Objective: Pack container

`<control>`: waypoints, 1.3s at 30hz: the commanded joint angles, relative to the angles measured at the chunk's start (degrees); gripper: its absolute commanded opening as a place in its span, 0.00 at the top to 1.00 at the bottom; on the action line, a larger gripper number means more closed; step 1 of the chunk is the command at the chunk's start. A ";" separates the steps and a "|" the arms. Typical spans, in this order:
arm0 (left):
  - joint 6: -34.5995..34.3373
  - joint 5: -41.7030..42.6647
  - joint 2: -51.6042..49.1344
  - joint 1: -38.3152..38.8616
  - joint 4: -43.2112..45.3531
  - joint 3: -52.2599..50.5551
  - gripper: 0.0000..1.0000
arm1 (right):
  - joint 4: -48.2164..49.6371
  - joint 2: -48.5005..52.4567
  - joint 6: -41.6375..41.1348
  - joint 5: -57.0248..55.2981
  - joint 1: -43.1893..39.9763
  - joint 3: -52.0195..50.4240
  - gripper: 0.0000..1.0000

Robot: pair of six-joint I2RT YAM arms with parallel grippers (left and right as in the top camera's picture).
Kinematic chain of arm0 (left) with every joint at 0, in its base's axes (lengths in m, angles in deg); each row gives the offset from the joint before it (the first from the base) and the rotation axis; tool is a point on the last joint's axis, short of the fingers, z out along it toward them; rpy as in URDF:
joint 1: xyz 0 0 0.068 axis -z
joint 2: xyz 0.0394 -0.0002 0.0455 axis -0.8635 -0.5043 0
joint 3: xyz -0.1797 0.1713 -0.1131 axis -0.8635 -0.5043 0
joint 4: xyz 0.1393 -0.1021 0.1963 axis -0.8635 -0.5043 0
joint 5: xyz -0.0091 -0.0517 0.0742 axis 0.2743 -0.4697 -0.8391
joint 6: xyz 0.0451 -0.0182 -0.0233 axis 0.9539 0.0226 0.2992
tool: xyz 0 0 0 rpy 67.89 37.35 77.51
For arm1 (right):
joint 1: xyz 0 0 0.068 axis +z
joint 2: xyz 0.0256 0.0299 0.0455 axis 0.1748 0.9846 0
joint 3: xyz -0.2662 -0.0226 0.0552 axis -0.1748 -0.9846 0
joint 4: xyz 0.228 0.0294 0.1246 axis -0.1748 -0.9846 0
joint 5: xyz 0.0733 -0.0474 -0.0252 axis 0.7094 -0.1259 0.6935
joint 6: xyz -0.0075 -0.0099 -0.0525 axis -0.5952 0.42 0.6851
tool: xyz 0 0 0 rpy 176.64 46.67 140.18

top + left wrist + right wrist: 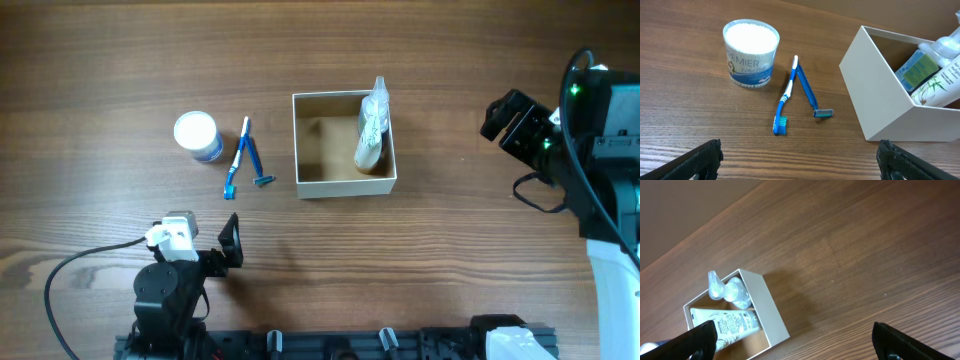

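The container (345, 184) is a square white-walled box with a brown inside at the table's middle; it also shows in the left wrist view (880, 100) and the right wrist view (767, 312). A white tube (370, 148) and a clear bottle (377, 100) lie against its right wall. A round white-lidded jar (197, 134), a blue toothbrush (237, 160) and a blue razor (257, 166) lie left of it. My left gripper (800, 162) is open and empty near the front edge, below the jar. My right gripper (795, 340) is open and empty, far right of the container.
The left arm's base (170, 290) and a black cable (70, 270) sit at the front left. The right arm's body (600, 150) stands at the right edge. A black rail (400, 345) runs along the front edge.
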 commanded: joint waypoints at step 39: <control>-6.40 -4.31 -111.82 -6.14 -27.28 85.33 0.00 | -0.04 1.64 -1.31 1.81 -0.26 0.07 0.00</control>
